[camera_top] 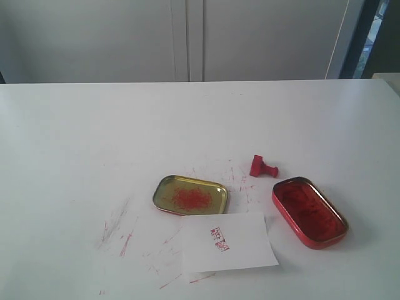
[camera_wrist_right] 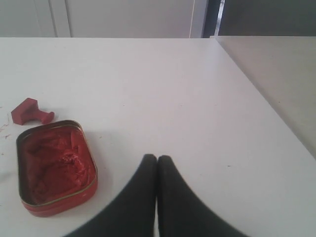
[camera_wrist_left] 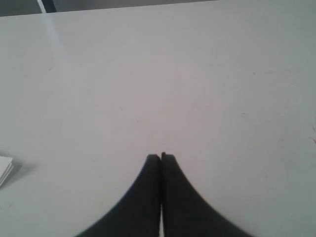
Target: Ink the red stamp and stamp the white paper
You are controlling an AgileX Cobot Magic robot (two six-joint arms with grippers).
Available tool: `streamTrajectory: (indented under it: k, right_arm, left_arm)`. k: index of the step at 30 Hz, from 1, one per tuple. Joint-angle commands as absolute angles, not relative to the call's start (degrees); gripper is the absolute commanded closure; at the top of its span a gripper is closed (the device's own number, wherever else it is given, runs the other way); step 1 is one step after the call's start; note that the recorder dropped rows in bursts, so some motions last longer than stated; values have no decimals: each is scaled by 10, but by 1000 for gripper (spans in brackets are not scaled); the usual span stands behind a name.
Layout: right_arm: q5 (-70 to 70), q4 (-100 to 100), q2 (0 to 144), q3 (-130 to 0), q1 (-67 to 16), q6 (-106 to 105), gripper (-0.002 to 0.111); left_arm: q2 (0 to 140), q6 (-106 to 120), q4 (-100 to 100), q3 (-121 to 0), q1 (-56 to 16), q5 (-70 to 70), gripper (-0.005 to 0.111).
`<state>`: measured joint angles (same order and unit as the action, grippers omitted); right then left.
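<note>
The red stamp point(camera_top: 263, 167) lies on its side on the white table, just behind the red tin of ink point(camera_top: 309, 211); the right wrist view shows the stamp point(camera_wrist_right: 30, 112) and that tin point(camera_wrist_right: 54, 166) too. The white paper point(camera_top: 227, 242) lies at the front, bearing a red print. Neither arm shows in the exterior view. My right gripper point(camera_wrist_right: 157, 158) is shut and empty over bare table beside the red tin. My left gripper point(camera_wrist_left: 161, 156) is shut and empty over bare table.
A gold tin point(camera_top: 190, 195) smeared with red sits left of the stamp, behind the paper. Red streaks mark the table around the tins. A white edge point(camera_wrist_left: 5, 168) shows in the left wrist view. The table's side edge point(camera_wrist_right: 261, 94) runs near my right gripper.
</note>
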<state>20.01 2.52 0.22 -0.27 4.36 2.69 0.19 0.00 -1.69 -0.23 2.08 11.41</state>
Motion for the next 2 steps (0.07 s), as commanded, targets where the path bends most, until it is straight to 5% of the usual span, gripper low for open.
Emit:
streamTrajectory:
  k: [1,2]
  right_arm:
    - [200,29,0,0,40,29,108]
    - [200,29,0,0,40,29,108]
  left_arm:
    - [0,0,-17,0,20,116,107]
    - [0,0,-17,0,20,116,107]
